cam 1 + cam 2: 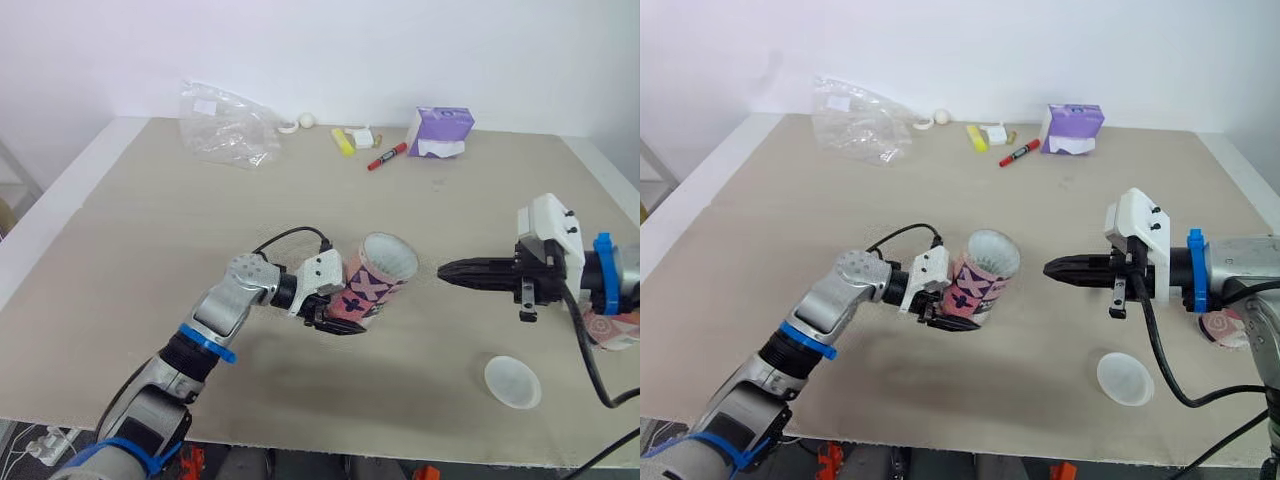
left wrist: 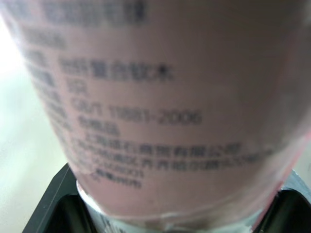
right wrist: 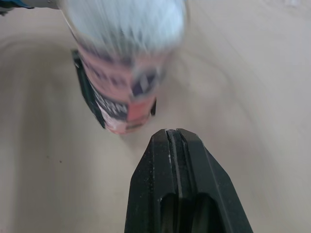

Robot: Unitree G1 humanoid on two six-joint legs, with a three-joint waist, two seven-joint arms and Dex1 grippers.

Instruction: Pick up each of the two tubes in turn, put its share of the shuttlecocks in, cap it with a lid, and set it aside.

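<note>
Lid (image 1: 512, 382) on table (image 1: 120, 230), right of tube (image 1: 378, 282)

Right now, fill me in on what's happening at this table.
The left gripper holds a pink tube, tilted with its open mouth toward the right gripper. Something white shows in the mouth. The right gripper is shut and empty, pointing at that mouth with a gap between them. A white lid lies loose on the table near the front edge, so the tube is not yet capped.

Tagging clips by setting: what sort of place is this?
Likely a lab or test room: a plain beige table against a bare white wall, with a red marker, a purple box and a crumpled plastic bag at its far edge.
</note>
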